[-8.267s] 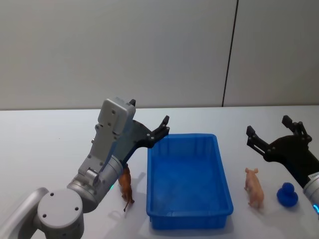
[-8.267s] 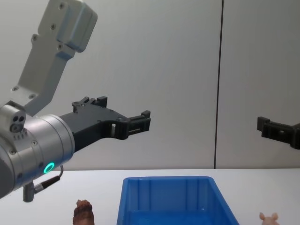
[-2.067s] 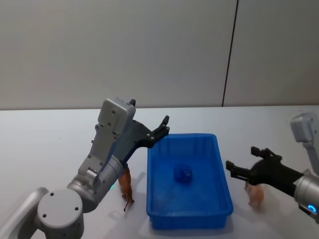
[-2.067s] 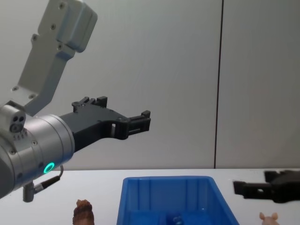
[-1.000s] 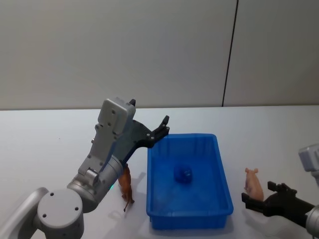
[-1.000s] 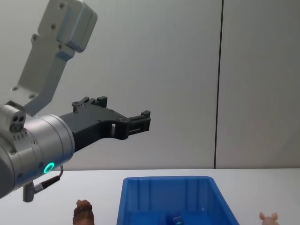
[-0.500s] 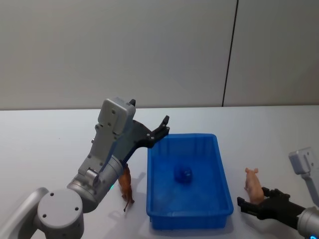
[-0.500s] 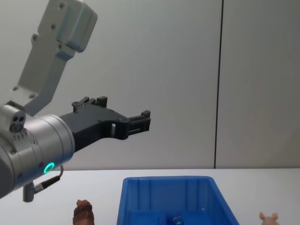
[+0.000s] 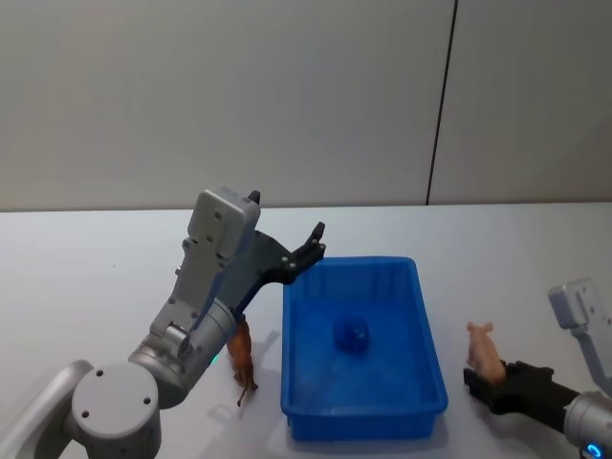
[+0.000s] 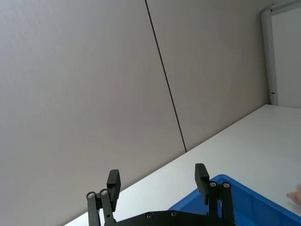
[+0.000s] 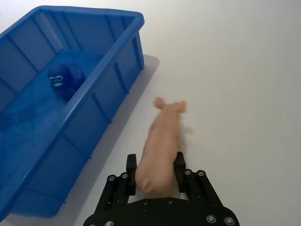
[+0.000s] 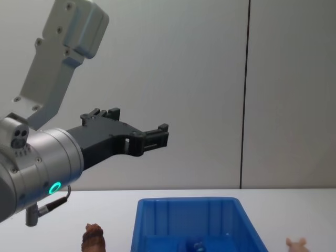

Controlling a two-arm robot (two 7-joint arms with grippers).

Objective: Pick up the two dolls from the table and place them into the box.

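Note:
The pale pink doll (image 11: 162,141) sits between the fingers of my right gripper (image 11: 155,164), which is shut on its rear end on the table (image 9: 96,277) just right of the blue box (image 9: 363,260). From the head, this doll (image 9: 483,347) shows in front of the right gripper (image 9: 486,379). The reddish-brown doll (image 9: 241,359) stands on the table at the box's left side, partly behind my left arm. My left gripper (image 9: 311,241) hangs open in the air above the box's far left corner, holding nothing.
A small dark blue round toy (image 9: 352,335) lies inside the box, near its middle. From the chest I see the box's rim (image 12: 184,201), the brown doll (image 12: 93,236) and the pink doll's head (image 12: 295,243) along the bottom edge.
My right gripper has slid forward and closed around the pink doll, which has shifted and tipped slightly. The left arm has not moved.

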